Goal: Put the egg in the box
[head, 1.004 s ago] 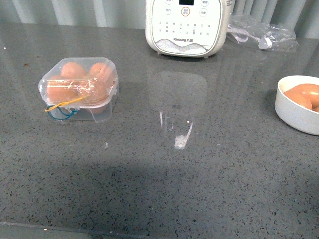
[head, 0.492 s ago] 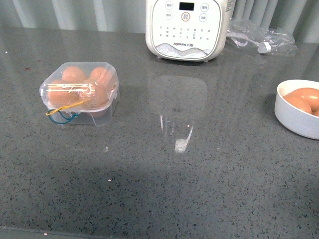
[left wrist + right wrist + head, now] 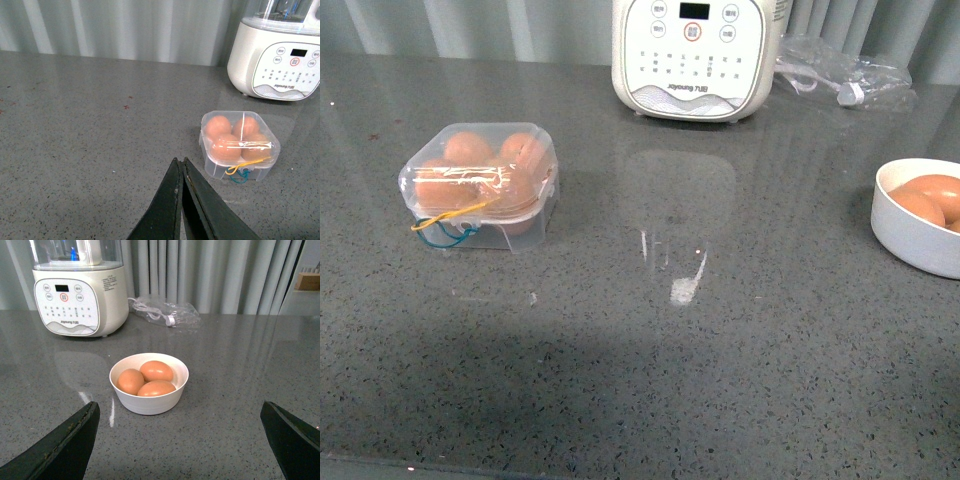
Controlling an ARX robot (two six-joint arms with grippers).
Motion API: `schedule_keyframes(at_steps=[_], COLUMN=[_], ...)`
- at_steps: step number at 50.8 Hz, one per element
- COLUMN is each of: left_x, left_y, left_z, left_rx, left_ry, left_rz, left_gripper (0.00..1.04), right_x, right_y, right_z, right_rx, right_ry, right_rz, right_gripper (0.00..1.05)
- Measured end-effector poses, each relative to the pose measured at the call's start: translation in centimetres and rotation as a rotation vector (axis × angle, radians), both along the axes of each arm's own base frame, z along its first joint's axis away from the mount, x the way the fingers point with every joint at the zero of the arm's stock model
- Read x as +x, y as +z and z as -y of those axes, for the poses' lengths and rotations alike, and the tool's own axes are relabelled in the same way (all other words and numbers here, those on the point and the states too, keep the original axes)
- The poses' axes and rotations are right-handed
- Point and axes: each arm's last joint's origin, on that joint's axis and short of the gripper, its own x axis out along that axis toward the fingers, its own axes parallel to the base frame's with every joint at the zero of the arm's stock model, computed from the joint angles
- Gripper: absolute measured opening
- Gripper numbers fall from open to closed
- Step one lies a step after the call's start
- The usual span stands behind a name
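Closed box (image 3: 480,185) of eggs near tabletop (image 3: 650,380) left edge; left claw (image 3: 181,172) clenched empty, right claw (image 3: 180,440) spread wide.

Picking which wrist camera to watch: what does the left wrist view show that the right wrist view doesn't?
Only the left wrist view shows the box, lid closed over four eggs with its cords at the front, and the left gripper shut and empty. Only the right wrist view shows the white bowl holding three eggs, a plastic bag, and the right gripper open wide. Both show the white cooker and the grey counter.
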Motion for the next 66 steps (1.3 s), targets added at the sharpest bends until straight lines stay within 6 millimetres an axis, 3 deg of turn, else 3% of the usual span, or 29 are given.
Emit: schedule_keyframes(at_steps=[11,33,46,63,66], left_x=[-0.7,-1.6,-3.0,-3.1,-3.1], left_y=[-1.2,-2.5,-2.7,-2.6,-2.6], left_z=[1.3,1.3,1.3,1.3,1.3], left_rx=[-0.002,-0.003,-0.003,-0.002,-0.003], left_ry=[-0.006,-0.007,-0.007,-0.006,-0.006], left_rz=[0.0,0.005,0.023,0.027,0.027], left_gripper=[0.04,0.04,0.04,0.04,0.13], right_x=[0.0,0.0,0.0,0.0,0.0], right_y=[0.0,0.0,0.0,0.0,0.0], right_z=[0.0,0.0,0.0,0.0,0.0], right_rx=[0.0,0.0,0.0,0.0,0.0], right_ry=[0.001,0.0,0.0,0.0,0.0], right_rz=[0.0,0.0,0.0,0.0,0.0], right_gripper=[0.97,0.97,0.97,0.97,0.97])
